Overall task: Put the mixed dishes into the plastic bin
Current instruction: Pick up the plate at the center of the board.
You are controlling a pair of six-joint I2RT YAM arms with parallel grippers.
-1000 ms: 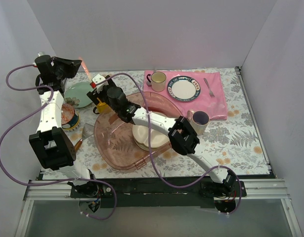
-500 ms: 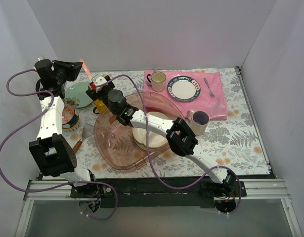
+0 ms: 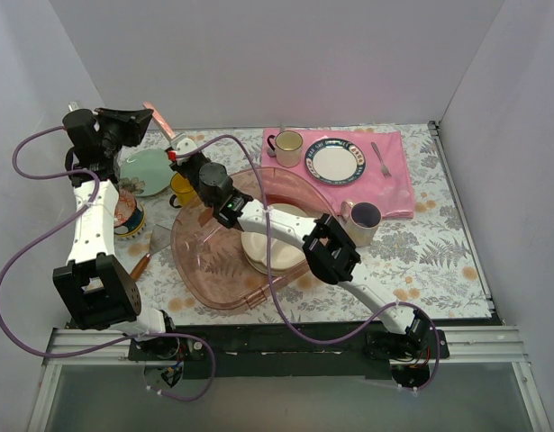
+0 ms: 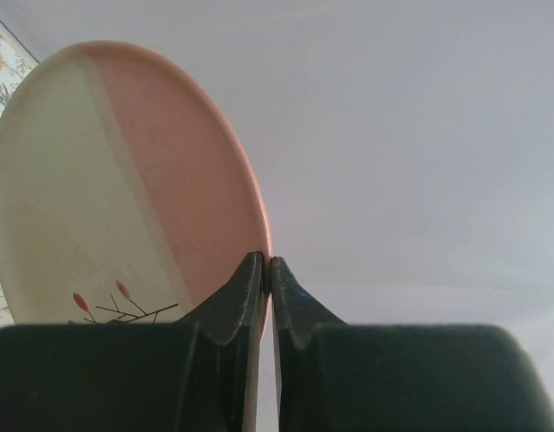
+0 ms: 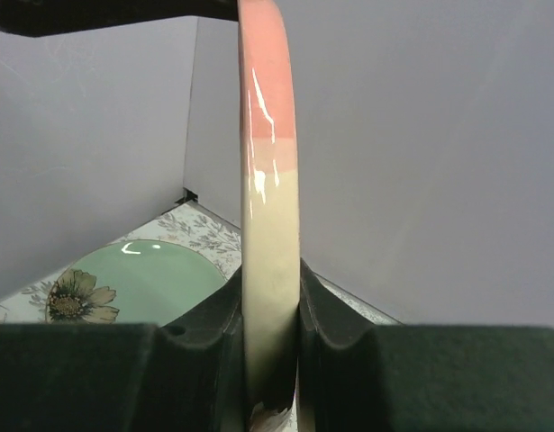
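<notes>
Both clamped on cream floral plate [image 4: 123,180] rim: left end effector [image 4: 266,263], right end effector [image 5: 272,274].

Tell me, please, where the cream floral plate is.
Far left in the top view, the cream floral plate is held on edge by left hand and right hand, above the large mint-green plate.

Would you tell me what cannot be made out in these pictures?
Top view: the held plate is edge-on, its face unseen.
Top view: the right arm crosses the plates in the bin; their number is unclear.
Top view: the yellow mug is half hidden behind that arm.
</notes>
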